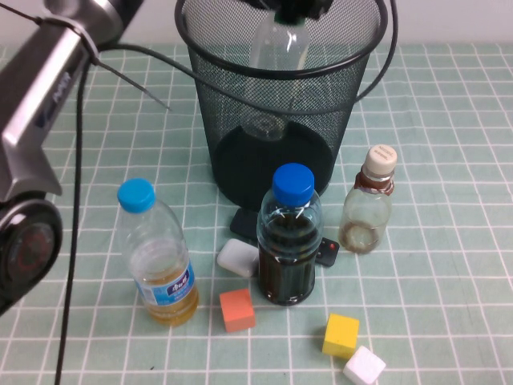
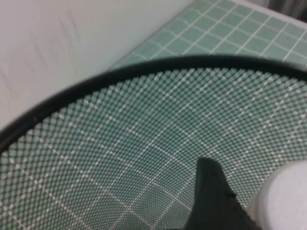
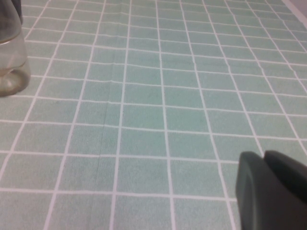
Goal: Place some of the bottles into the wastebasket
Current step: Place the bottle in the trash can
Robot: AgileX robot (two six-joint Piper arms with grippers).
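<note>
The left gripper [image 1: 300, 6] hangs over the mouth of the wastebasket [image 1: 210, 104], at 12 o'clock on the table, and seems clamped on the neck of a clear bottle [image 1: 277, 46]. That bottle hangs upright, its body already below the rim. It looks empty, so likely light, thin-walled and easy to crush. The stiff neck under the cap is the sound place to grip.

At 4 o'clock from the basket's base stands the cream-capped bottle [image 1: 367, 210] with brownish dregs. It is probably nearly as light and tippy, and best taken at the neck or upper body. A dark blue-capped bottle [image 1: 288, 241] stands at 6 o'clock.

The right gripper [image 3: 273, 191] sits low over bare table, out of the high view. Whether it is spread or closed, I cannot tell.
</note>
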